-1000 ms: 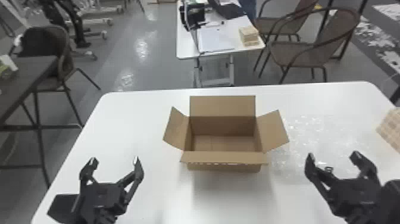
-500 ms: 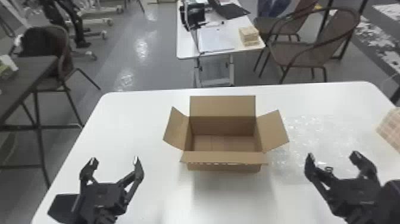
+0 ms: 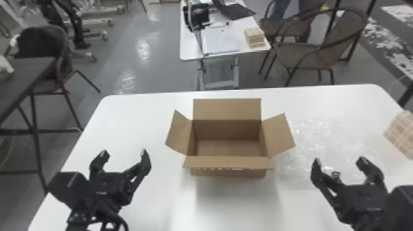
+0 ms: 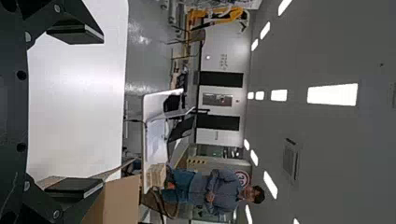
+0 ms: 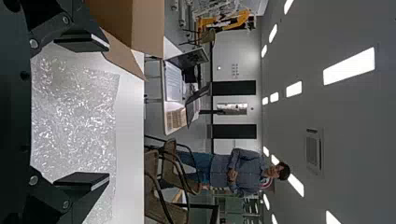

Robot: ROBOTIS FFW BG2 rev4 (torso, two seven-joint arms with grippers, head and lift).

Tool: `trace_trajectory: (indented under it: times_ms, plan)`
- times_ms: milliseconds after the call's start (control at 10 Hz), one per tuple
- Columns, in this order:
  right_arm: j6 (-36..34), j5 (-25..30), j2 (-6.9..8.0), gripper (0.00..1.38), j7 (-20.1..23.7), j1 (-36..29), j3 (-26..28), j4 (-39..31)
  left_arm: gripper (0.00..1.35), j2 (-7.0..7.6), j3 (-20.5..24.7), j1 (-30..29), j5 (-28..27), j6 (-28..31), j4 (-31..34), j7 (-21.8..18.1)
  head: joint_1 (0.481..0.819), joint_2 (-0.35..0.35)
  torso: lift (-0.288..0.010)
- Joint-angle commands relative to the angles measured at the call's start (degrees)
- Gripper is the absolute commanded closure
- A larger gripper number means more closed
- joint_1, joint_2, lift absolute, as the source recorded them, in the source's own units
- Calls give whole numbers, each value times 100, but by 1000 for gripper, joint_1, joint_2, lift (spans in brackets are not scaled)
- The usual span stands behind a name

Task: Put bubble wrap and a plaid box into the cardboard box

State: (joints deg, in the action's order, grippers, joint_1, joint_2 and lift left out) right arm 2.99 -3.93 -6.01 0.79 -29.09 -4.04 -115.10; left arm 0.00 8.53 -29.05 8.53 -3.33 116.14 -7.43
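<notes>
Bubble wrap [image 3: 332, 135], one sheet, flat on counter [image 3: 138, 123] beneath and ahead of the right pincer [image 3: 340, 159], spread and empty; cardboard box [image 3: 227, 109] to that pincer's left; left pincer [image 3: 124, 151] likewise spread; pick-up apparently due, calling for descent and pinch.

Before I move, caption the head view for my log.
Open, empty box between two open grippers, bubble wrap and plaid box to its right.

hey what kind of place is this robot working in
Probably a robotics lab or workshop, judging by the yellow robot arm, wheeled stands and laptop on a worktable.
</notes>
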Motion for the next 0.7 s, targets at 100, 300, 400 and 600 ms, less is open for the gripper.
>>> trace_trajectory:
  times_ms: [100,300,400,600]
  plan:
    - [0,-20,-6,315,1,9,-9,5,259,-15,298,558,861,1862,260,-453,695,110,-104]
    - [0,-20,-6,320,9,44,-53,40,277,-15,518,945,1124,2548,198,-822,695,97,-104]
    - [0,-20,-6,320,9,88,-79,57,282,-15,579,1094,1370,2723,31,-971,695,96,-104]
    - [0,-29,-15,321,44,141,-105,84,275,-15,597,1384,1801,3093,-285,-1235,695,91,-104]
